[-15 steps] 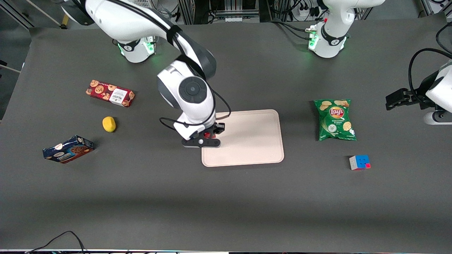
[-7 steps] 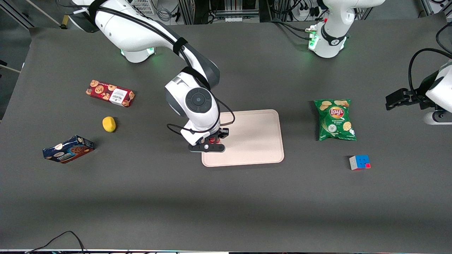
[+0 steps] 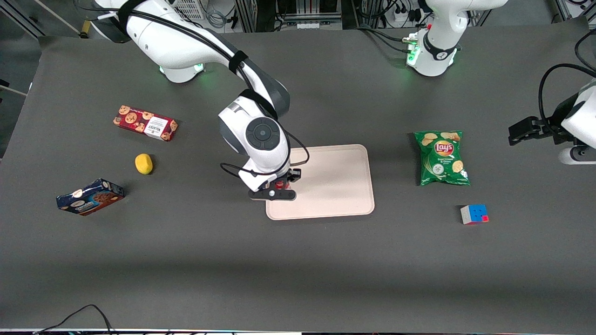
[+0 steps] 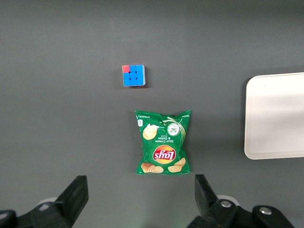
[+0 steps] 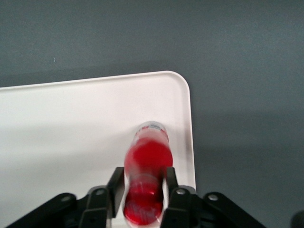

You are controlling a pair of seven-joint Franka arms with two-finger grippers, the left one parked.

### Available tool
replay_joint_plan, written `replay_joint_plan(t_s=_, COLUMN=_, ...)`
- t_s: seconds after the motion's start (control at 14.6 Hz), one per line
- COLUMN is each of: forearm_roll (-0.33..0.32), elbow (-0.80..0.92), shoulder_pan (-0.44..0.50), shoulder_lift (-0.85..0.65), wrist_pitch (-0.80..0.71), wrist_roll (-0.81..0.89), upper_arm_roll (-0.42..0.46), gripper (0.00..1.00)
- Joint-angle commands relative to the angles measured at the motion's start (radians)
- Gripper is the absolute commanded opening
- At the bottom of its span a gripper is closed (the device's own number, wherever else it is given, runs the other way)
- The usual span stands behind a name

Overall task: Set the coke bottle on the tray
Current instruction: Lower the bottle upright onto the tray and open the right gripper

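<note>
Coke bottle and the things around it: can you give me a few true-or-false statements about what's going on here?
1. The gripper is shut on the coke bottle. True.
2. The bottle is above the tray. True.
3. The chips bag lies on the tray. False: it lies on the table, toward the parked arm's end.
4. The lemon is in the gripper. False: it sits on the table near the red cookie box.

Cube (image 4: 133, 76), chips bag (image 4: 163, 142), tray (image 4: 275, 116) edge on table
</note>
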Motion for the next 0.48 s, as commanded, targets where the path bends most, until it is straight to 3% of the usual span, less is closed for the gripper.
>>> replay_joint_plan(t_s=0.0, forearm_roll=-0.026, elbow=-0.004, shoulder_pan=-0.002, shoulder_lift=-0.005, wrist_pitch=0.014, wrist_roll=0.034, upper_arm_roll=0.004, gripper=0.85)
replay_joint_plan(t_s=0.07, forearm_roll=-0.026, elbow=-0.003, shoulder_pan=-0.003, shoulder_lift=-0.005, wrist_pitch=0.014, wrist_roll=0.035, upper_arm_roll=0.004, gripper=1.0)
replay_joint_plan(t_s=0.41, forearm_roll=-0.019, elbow=0.0, shoulder_pan=-0.037, shoulder_lift=-0.098, wrist_pitch=0.0, wrist_roll=0.022, upper_arm_roll=0.004, gripper=1.0)
